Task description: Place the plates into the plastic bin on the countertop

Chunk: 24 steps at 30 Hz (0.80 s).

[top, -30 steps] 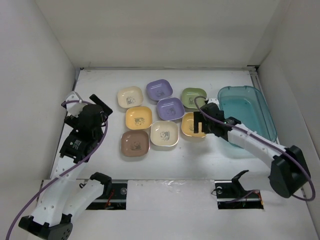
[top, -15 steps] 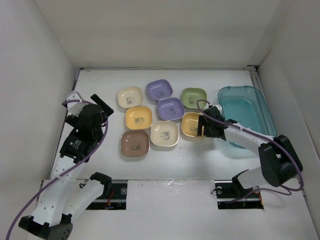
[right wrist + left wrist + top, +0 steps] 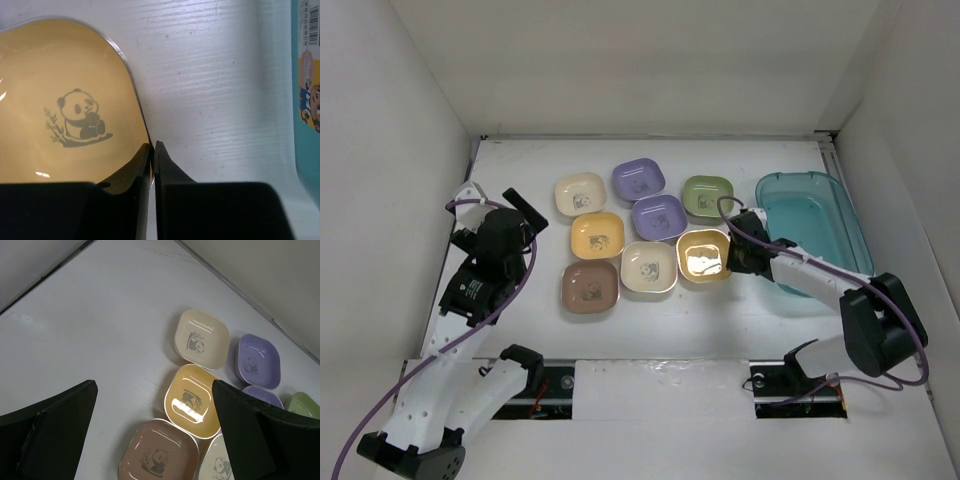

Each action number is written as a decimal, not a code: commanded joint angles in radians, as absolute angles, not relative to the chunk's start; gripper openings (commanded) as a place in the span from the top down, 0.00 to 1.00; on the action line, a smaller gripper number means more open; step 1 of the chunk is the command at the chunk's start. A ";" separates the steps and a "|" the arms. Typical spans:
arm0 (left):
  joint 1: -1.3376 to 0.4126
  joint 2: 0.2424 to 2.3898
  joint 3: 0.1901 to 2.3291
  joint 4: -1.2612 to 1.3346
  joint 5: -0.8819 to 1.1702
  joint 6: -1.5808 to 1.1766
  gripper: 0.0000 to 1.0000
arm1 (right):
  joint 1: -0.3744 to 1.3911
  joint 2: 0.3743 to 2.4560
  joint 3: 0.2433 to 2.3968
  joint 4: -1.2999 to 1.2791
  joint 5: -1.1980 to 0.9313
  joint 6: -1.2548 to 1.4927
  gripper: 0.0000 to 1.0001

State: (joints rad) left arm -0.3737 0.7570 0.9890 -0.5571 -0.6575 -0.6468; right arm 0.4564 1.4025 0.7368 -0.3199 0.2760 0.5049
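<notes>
Several plates lie clustered on the countertop (image 3: 720, 320): cream (image 3: 580, 192), purple (image 3: 638, 180), green (image 3: 707, 195), a second purple (image 3: 660, 217), yellow (image 3: 597, 235), a second cream (image 3: 649, 267) and brown (image 3: 590, 286). My right gripper (image 3: 730, 257) is shut on the right rim of a yellow-orange plate (image 3: 703, 255). In the right wrist view that rim sits pinched between the gripper (image 3: 153, 145) jaws, and the panda-print plate (image 3: 65, 125) is to the left. The teal plastic bin (image 3: 810, 215) stands just right of it. My left gripper (image 3: 525, 215) hangs open left of the cluster.
White walls close in the countertop on the left, back and right. In the left wrist view the open gripper (image 3: 152, 384) frames the brown plate (image 3: 157, 455) and yellow plate (image 3: 192, 400). The bin's edge (image 3: 306, 100) shows at the right wrist view's right side.
My right gripper has dropped to the yellow-orange plate and shut on its right rim; the plate has shifted slightly and now catches the light. The left arm has not moved.
</notes>
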 commanded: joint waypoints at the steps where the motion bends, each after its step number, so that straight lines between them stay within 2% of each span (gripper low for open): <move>1: -0.376 0.746 0.997 -0.523 -0.657 -0.634 0.00 | 0.448 1.388 0.733 -0.288 0.285 0.515 0.91; 2: -0.376 0.746 0.997 -0.523 -0.657 -0.634 0.00 | 0.448 1.388 0.733 -0.299 0.285 0.525 1.00; 10: -0.376 0.746 0.997 -0.523 -0.657 -0.634 0.00 | 0.448 1.339 0.733 -0.373 0.356 0.569 1.00; 16: -0.376 0.755 0.997 -0.523 -0.657 -0.634 0.00 | 0.457 1.145 0.784 -0.457 0.408 0.588 1.00; 24: -0.376 0.755 0.997 -0.523 -0.657 -0.634 0.00 | 0.361 1.055 0.974 -0.545 0.443 0.518 1.00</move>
